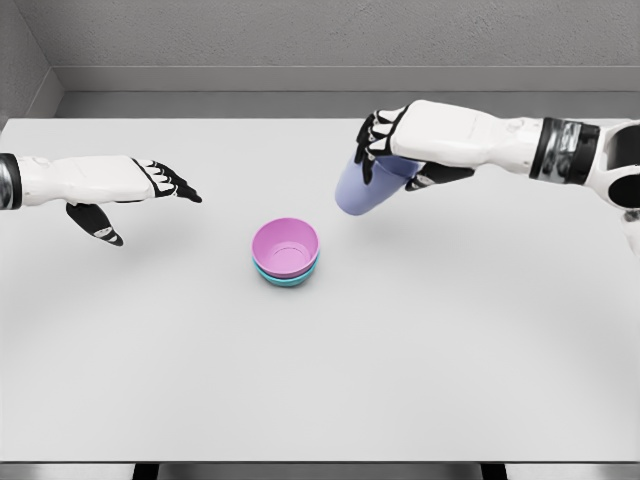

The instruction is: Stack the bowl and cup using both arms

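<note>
Right hand (400, 150) has its fingers wrapped round the lavender cup (368, 185), holding it off the white table (480, 340) and tilted, its long axis slanting down toward the lower left. That is just where the pink bowl (286, 247) sits, nested on a teal bowl (285, 279), so the cup's road looks short. Left hand (150, 185) hovers empty with fingers spread, farther off on the bowls' other side.

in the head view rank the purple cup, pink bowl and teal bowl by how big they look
1. purple cup, held in the right hand and partly covered by it
2. pink bowl, close behind
3. teal bowl, only a sliver showing beneath the pink one, so its real size is unsure
</note>
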You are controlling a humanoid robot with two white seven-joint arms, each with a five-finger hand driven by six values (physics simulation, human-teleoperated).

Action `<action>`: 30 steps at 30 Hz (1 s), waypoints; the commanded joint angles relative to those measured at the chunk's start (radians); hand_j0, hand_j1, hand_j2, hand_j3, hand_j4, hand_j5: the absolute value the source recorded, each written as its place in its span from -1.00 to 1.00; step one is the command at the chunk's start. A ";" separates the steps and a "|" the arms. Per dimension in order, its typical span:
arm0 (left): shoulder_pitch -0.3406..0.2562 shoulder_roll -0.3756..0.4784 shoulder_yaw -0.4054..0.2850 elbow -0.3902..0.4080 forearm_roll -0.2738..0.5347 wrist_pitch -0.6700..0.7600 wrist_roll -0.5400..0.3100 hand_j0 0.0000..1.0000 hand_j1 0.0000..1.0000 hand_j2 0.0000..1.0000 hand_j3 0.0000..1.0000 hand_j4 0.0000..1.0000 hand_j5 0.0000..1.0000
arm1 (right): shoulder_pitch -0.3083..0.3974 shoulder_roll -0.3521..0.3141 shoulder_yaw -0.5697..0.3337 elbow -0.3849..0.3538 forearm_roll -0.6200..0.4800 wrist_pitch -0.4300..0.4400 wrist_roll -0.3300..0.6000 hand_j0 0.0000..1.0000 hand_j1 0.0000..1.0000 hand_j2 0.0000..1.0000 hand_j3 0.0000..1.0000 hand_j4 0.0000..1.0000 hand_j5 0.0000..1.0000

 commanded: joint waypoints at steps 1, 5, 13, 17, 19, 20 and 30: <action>0.000 0.002 0.002 0.001 0.006 0.002 -0.001 1.00 1.00 1.00 1.00 1.00 1.00 | -0.003 0.036 0.018 -0.003 -0.005 0.004 -0.001 -0.07 -0.07 -0.07 -0.07 -0.07 -0.07; 0.000 0.000 0.002 0.001 0.006 0.002 0.000 1.00 1.00 1.00 1.00 1.00 1.00 | -0.021 0.090 0.058 -0.003 0.001 0.004 -0.001 -0.07 -0.07 -0.07 -0.07 -0.07 -0.07; 0.000 0.002 0.002 0.001 0.006 0.002 0.000 1.00 1.00 1.00 1.00 1.00 1.00 | -0.037 0.185 0.095 -0.006 0.033 0.004 -0.001 -0.06 -0.06 -0.06 -0.06 -0.06 -0.06; 0.000 0.002 0.002 0.001 0.006 0.002 0.000 1.00 1.00 1.00 1.00 1.00 1.00 | -0.035 0.205 0.108 -0.001 0.058 0.004 -0.001 -0.06 -0.06 -0.06 -0.06 -0.06 -0.06; 0.000 0.002 0.002 0.001 0.006 0.002 0.000 1.00 1.00 1.00 1.00 1.00 1.00 | -0.029 0.203 0.108 -0.001 0.069 0.004 -0.001 -0.05 -0.05 -0.05 -0.05 -0.05 -0.05; 0.000 0.002 0.002 0.001 0.006 0.002 0.000 1.00 1.00 1.00 1.00 1.00 1.00 | -0.026 0.203 0.108 -0.001 0.069 0.004 -0.001 -0.03 -0.03 -0.03 -0.03 -0.03 -0.03; 0.000 0.002 0.002 0.001 0.006 0.002 0.000 1.00 1.00 1.00 1.00 1.00 1.00 | -0.012 0.197 0.101 0.034 0.093 0.004 -0.001 -0.01 -0.01 -0.01 -0.01 -0.01 -0.01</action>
